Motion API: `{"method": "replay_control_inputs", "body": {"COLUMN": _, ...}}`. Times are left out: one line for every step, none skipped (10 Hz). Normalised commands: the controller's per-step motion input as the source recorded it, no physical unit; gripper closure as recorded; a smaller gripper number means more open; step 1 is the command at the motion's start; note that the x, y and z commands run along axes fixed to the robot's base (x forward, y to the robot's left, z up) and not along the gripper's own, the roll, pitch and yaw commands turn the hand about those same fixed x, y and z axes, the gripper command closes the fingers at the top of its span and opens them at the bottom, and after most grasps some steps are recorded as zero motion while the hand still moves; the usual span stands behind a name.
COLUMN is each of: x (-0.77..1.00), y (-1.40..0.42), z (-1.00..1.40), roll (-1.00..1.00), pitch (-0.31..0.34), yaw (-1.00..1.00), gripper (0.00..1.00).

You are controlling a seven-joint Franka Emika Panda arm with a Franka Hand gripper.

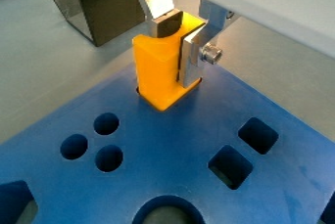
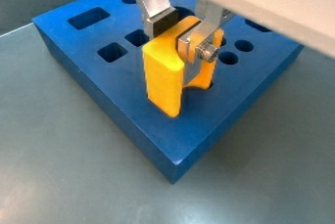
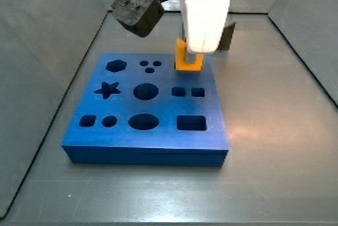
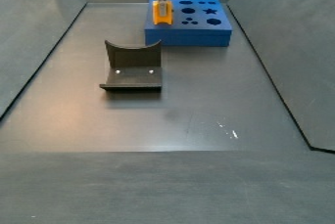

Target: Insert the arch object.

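The grey tabletop (image 4: 170,111) carries 1 blue board (image 3: 152,107); 1 gripper (image 2: 183,34) pinches 1 orange block (image 2: 170,71) at its corner.

arch block (image 1: 165,68): bright orange, plain
gripper (image 1: 183,34): silver plates, dark pads, white body above
board (image 3: 106,136) under the gripper: deep blue, with dark cut-out holes
fixture (image 4: 131,68), away from the gripper: dark grey-brown
floor (image 4: 170,120): dull grey
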Motion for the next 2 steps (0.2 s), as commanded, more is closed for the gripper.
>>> {"method": "replay_control_inputs", "body": {"x": -0.04, "y": 0.00, "z": 0.00, "roll": 0.00, "pitch": -0.051, "yaw": 0.00, "gripper": 1.00}}
{"method": "replay_control_inputs", "body": {"x": 0.00, "y": 0.00, "z": 0.00, "roll": 0.00, "pitch": -0.001, "yaw": 0.00, "gripper": 1.00}}
